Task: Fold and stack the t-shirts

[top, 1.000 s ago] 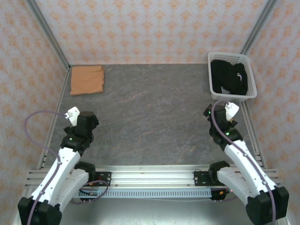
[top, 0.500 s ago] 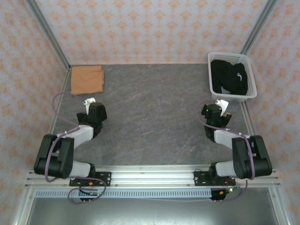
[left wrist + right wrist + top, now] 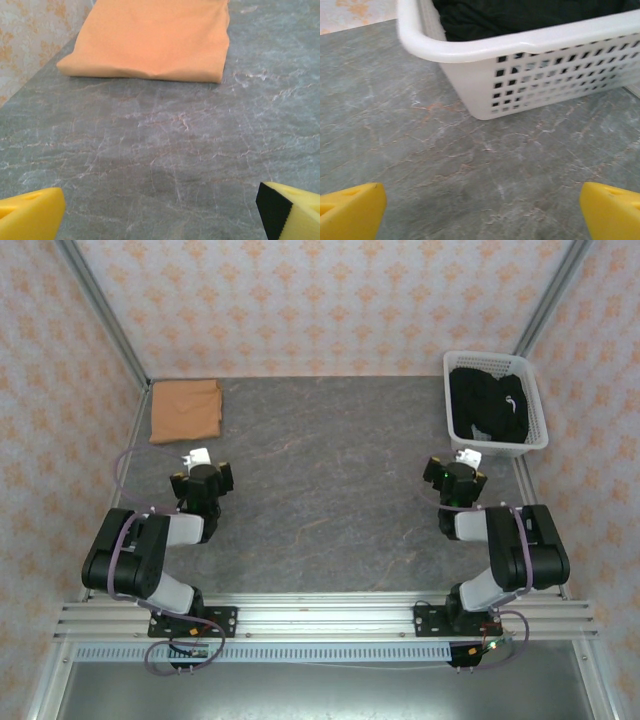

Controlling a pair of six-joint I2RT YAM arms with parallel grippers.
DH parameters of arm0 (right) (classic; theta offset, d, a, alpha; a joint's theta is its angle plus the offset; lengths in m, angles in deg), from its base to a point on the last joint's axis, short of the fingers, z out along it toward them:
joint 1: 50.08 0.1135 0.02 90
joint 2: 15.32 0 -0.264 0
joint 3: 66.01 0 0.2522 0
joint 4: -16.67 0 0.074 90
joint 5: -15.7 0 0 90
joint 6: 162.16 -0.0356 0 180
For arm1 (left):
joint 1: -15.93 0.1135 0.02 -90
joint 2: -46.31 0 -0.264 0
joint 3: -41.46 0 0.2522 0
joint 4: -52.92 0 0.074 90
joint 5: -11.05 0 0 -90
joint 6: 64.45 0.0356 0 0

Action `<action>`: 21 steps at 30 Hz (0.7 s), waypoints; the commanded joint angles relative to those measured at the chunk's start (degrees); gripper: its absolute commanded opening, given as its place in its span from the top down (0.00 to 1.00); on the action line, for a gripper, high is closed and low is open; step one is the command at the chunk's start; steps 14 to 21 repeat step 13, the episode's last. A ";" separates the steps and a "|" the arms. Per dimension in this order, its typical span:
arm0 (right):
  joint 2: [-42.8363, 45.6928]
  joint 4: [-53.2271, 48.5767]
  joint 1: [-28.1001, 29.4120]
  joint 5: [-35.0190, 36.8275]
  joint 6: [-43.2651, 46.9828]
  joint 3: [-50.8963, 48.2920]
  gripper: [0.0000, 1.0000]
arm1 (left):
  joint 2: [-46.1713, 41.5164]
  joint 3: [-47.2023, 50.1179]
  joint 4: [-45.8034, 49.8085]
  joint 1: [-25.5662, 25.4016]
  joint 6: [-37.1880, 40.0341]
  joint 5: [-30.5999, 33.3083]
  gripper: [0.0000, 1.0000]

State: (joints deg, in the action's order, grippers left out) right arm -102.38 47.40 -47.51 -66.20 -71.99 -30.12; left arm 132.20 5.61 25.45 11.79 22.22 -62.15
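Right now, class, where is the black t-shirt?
In the top view the black t-shirt lies inside the white basket at the far right corner of the table, across from the orange t-shirt.

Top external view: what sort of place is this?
Probably a lab cell for cloth folding: wallpapered panels box in a stone-look table, with a folded orange t-shirt and a white slotted basket holding a black t-shirt.

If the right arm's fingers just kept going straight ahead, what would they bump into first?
Most likely the near wall of the white basket, across bare table. The right gripper points at it, though depth is uncertain.
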 commanded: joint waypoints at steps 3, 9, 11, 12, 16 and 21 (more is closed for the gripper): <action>-0.17 1.68 0.16 0.77 1.35 1.00 0.01 | -0.22 -1.01 -3.85 -0.16 1.12 0.35 0.00; -0.42 1.09 0.16 0.52 1.37 1.54 0.01 | -0.30 -1.12 -3.45 -0.16 1.18 0.43 0.00; -0.29 1.08 0.16 0.33 1.42 1.47 0.01 | -0.28 -1.12 -3.43 -0.16 1.10 0.51 0.00; -0.25 1.30 0.16 0.38 1.49 1.34 0.01 | -0.28 -1.12 -3.33 -0.16 1.09 0.48 0.00; -0.05 1.49 0.17 0.34 1.35 1.12 0.01 | -0.28 -1.12 -3.37 -0.16 1.07 0.49 0.00; -0.05 1.49 0.17 0.34 1.35 1.12 0.01 | -0.28 -1.12 -3.37 -0.16 1.07 0.49 0.00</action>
